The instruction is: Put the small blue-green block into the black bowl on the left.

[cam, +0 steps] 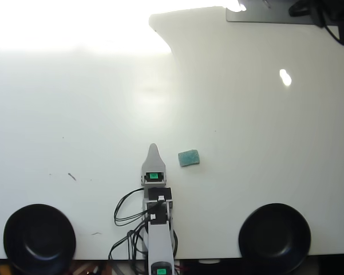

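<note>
The small blue-green block [189, 156] lies flat on the white table, near the middle and a little right of centre in the overhead view. My gripper [153, 150] points up the picture, just left of the block and not touching it. Only one pointed white tip shows, so its opening cannot be told. Nothing shows in it. The black bowl [39, 238] stands at the bottom left corner, empty. A second, look-alike black bowl [275, 236] stands at the bottom right, also empty.
The arm's body and black cables [129, 220] run down to the bottom edge between the bowls. A grey plate and dark cables [309, 11] sit at the top right. Strong glare washes out the top left of the table.
</note>
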Motion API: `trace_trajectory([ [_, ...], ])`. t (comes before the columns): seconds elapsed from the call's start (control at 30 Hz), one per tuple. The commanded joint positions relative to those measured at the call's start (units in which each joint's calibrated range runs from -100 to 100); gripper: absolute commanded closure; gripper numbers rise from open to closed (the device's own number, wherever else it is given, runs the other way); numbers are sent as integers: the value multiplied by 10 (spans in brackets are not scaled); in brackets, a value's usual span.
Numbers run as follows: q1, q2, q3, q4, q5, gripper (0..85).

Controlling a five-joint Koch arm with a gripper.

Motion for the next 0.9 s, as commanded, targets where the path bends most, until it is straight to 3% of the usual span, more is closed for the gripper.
trace_trajectory([
  [0.0, 4, -2, -16, 0, 0, 364],
  [0.3, 15, -2, -16, 2, -1, 364],
  [0.47, 24, -9, -13, -2, -40, 380],
  [0.53, 28, -16, 19, -36, -54, 379],
  [0.87, 41, 28, 235, -164, -57, 380],
])
